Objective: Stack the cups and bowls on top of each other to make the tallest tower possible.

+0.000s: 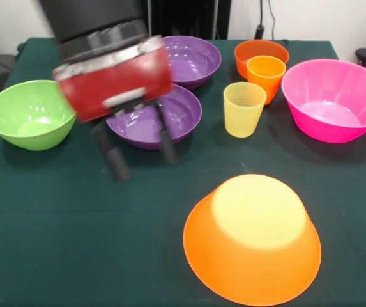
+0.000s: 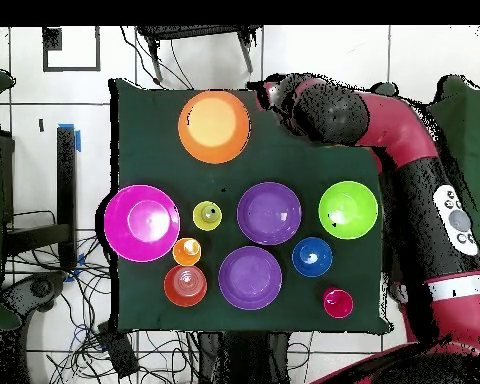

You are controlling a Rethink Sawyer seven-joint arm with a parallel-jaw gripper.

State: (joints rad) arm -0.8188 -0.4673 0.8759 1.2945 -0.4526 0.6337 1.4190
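Large orange bowl [image 1: 251, 238] sits upside down at lower centre of the front view, likely as the tower's wide base; gripper [image 1: 139, 156] at centre-left hangs with fingers [image 1: 116, 163] spread, holding nothing; remaining bowls and cups stay unstacked along the top.

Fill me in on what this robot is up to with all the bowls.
Nothing is stacked yet. The red arm reaches over the green-clothed table, its gripper open and empty, high up by the table's edge. The big orange bowl sits upside down alone. The other bowls and the cups, like the yellow cup, stand apart.
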